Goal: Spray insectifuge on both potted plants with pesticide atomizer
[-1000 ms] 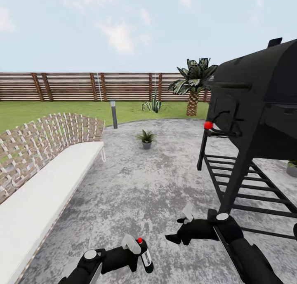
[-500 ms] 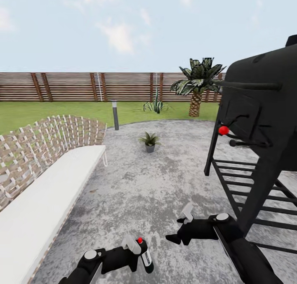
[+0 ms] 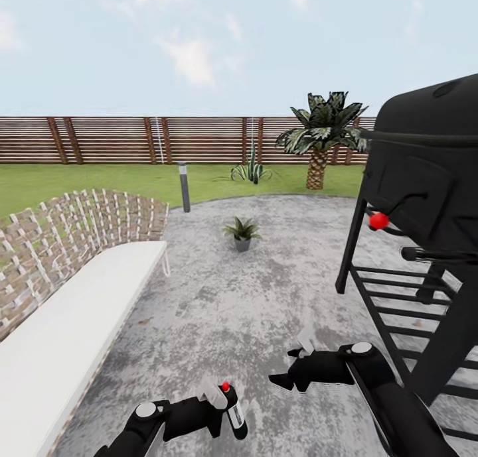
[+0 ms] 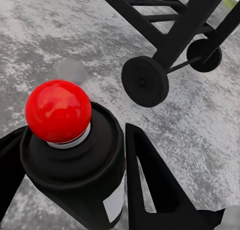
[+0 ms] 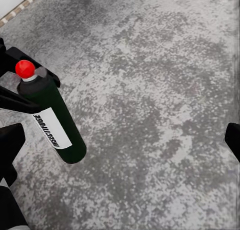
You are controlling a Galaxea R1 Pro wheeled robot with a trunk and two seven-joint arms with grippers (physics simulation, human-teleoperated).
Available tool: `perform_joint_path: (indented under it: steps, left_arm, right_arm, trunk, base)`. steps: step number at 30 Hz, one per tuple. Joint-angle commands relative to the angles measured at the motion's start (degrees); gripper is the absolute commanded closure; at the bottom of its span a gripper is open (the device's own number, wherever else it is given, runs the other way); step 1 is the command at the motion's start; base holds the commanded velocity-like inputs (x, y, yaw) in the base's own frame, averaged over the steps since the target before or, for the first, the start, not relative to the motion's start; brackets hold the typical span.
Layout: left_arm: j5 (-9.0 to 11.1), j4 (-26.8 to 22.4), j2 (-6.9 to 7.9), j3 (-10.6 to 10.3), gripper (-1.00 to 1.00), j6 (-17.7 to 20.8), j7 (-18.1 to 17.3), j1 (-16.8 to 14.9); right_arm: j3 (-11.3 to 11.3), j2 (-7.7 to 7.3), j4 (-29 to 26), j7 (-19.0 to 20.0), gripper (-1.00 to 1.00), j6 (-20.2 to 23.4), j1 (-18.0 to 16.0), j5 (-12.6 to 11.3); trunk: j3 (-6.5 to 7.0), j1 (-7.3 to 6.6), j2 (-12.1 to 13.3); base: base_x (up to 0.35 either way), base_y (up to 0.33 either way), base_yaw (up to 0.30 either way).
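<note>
Pesticide atomizer (image 3: 234, 410) clamped in left tool (image 3: 222, 410); right tool (image 3: 292, 371) wide; grey paving (image 3: 219, 311), fence (image 3: 133, 138)

Low in the frame, the left gripper (image 3: 222, 410) holds the atomizer (image 3: 234, 414), a dark bottle with a pale label and a red knob on top. Right of it the right gripper (image 3: 295, 367) hangs over the grey paving (image 3: 239, 304) with nothing between its fingers. At center a potted plant (image 3: 241, 233) stands on the paving. A white bench (image 3: 73, 324) with a woven back runs along the left. A black grill (image 3: 425, 205) fills the right side. Behind lie lawn (image 3: 79, 178), a short post (image 3: 183, 186), a palm (image 3: 322, 135) and the fence (image 3: 133, 140).
</note>
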Motion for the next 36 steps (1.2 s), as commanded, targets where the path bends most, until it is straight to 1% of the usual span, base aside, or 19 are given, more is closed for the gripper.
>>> perform_joint_path:
  steps: [1, 25, 30, 36]
  left_arm:
    - [0.0, 0.0, 0.00, 0.0, 1.00, 0.0, 0.0, 0.0]
    - [0.1, 0.0, 0.00, 0.0, 1.00, -0.1, 0.1, 0.0]
    - [0.1, 0.0, -0.16, 0.0, 1.00, -0.1, 1.6, 0.0]
    - [0.0, 0.0, -0.20, 0.0, 1.00, -0.1, 1.9, 0.0]
  right_arm:
    - [0.0, 0.00, 0.0, 0.0, -1.00, 0.0, 0.0, 0.0]
    - [-0.1, 0.00, -0.1, -0.3, -1.00, -0.1, 0.0, 0.0]
    - [-1.0, 0.03, 0.0, -2.4, -1.00, -0.1, 0.0, -0.1]
    - [-1.1, 0.00, 0.0, -3.1, -1.00, -0.1, 0.0, -0.3]
  trunk:
    - [0.00, 0.00, 0.0]
    - [0.00, 0.00, 0.0]
    - [0.00, 0.00, 0.0]
    - [0.00, 0.00, 0.0]
  base:
    - [0.318, 0.000, 0.000]
    - [0.318, 0.000, 0.000]
    - [0.318, 0.000, 0.000]
    - [0.318, 0.000, 0.000]
